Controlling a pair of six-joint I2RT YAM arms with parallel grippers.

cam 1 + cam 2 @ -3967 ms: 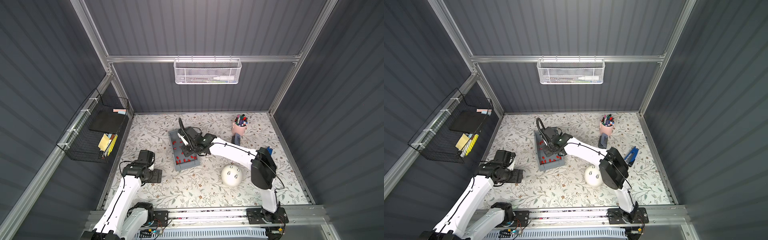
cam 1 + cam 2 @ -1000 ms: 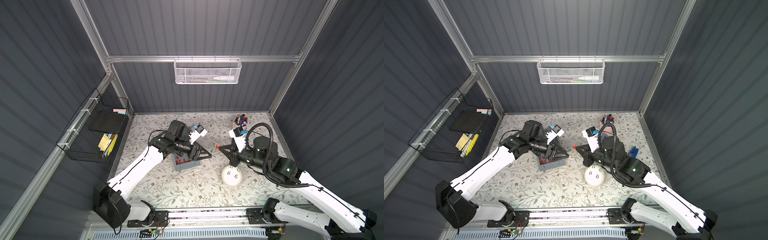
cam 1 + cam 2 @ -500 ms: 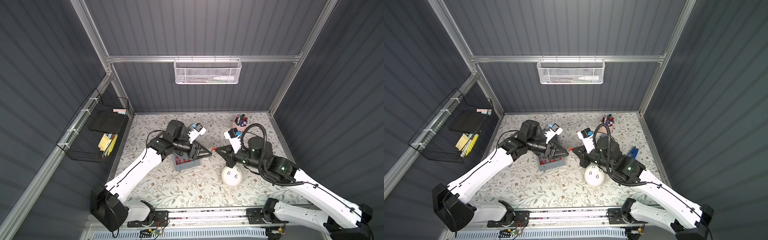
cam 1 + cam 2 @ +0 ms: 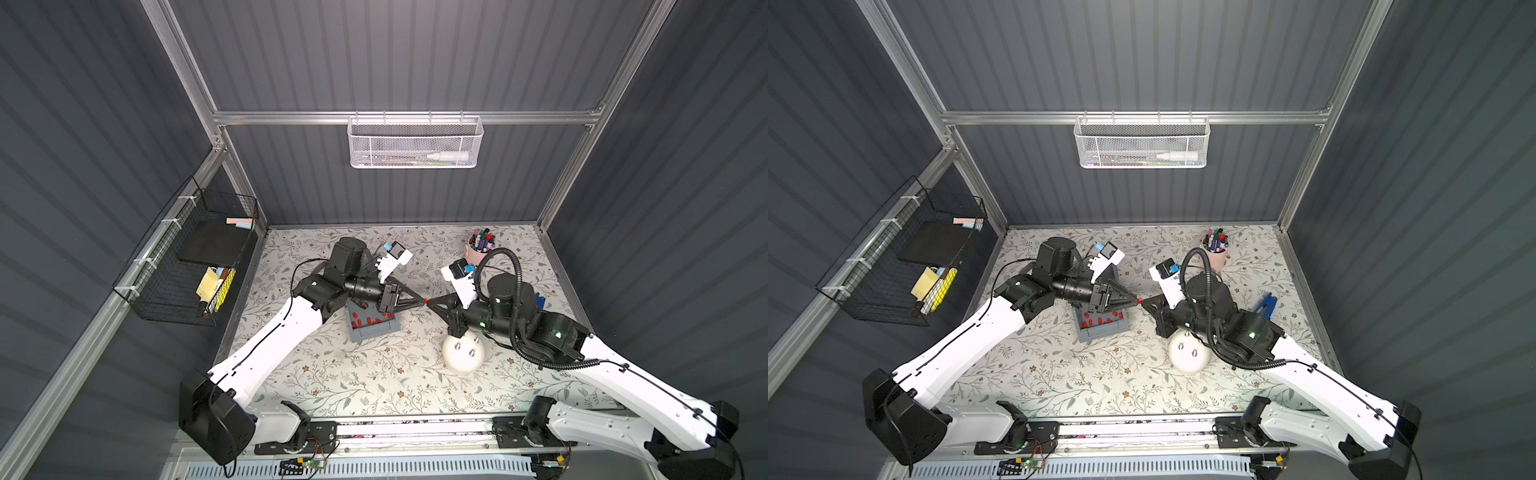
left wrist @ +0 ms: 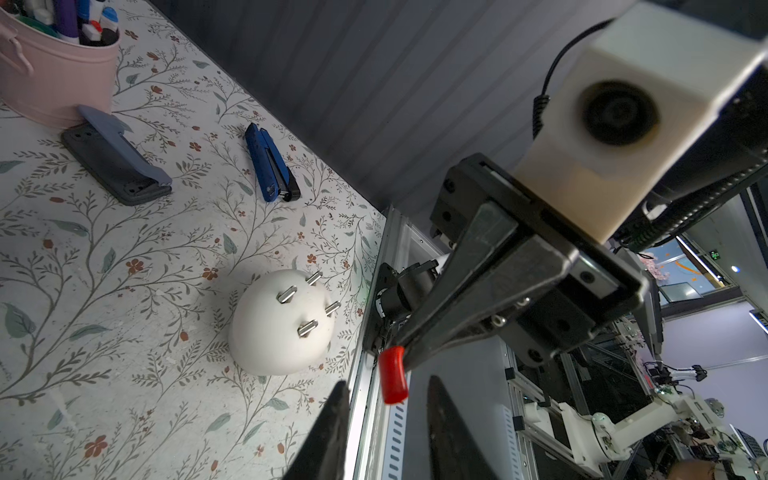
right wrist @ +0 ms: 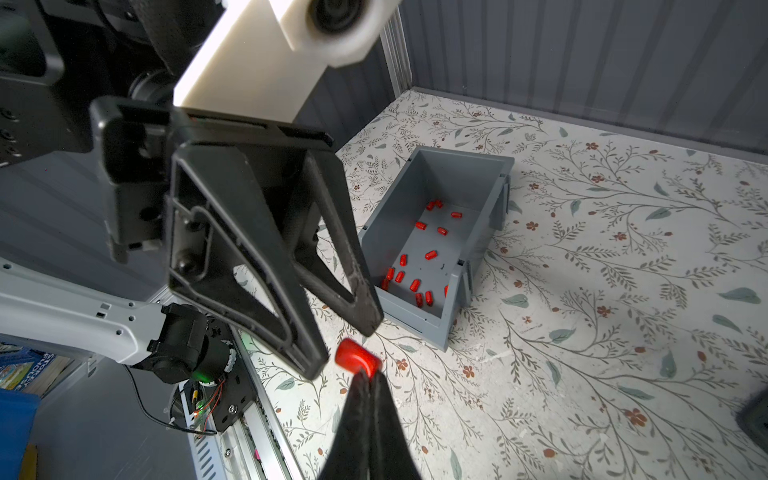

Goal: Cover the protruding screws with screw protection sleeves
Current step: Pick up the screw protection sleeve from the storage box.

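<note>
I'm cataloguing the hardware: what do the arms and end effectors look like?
Left arm and right arm: white shells, black joints. Left end effector and right end effector: two black tapering triangular fingers, white camera block. A black corrugated hose loops over the right arm.

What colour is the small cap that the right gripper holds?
Bright red. The right wrist view shows the cap best, pinched in the right gripper.
</note>
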